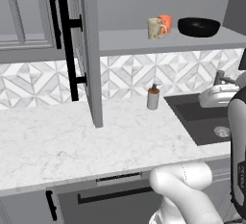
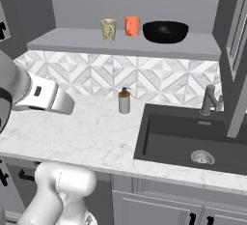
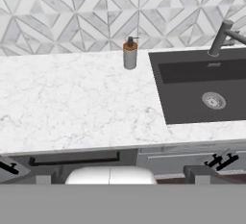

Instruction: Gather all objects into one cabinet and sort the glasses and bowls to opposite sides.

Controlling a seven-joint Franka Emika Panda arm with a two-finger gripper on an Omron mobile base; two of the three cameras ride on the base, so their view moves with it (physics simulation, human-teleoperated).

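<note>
The cabinet stands open, its grey shelf (image 1: 129, 43) (image 2: 72, 41) above the counter. On that shelf a beige mug (image 1: 155, 28) (image 2: 108, 29) and an orange cup (image 1: 166, 22) (image 2: 132, 26) sit close together. A wide black bowl (image 1: 199, 27) (image 2: 165, 32) rests just to their right. In the hand view my gripper (image 3: 119, 176) is open, its dark fingertips (image 3: 196, 172) far apart with nothing between them. It looks down from in front of the counter, well below the shelf.
An open cabinet door (image 1: 89, 50) with a black bar handle (image 1: 72, 50) juts over the counter's left; another door (image 2: 236, 74) hangs at the right. A soap dispenser (image 1: 153, 96) (image 2: 124, 100) (image 3: 129, 54) stands beside the dark sink (image 1: 206, 117) (image 2: 193, 142) (image 3: 202, 88) and faucet (image 2: 208, 101) (image 3: 223, 35).
</note>
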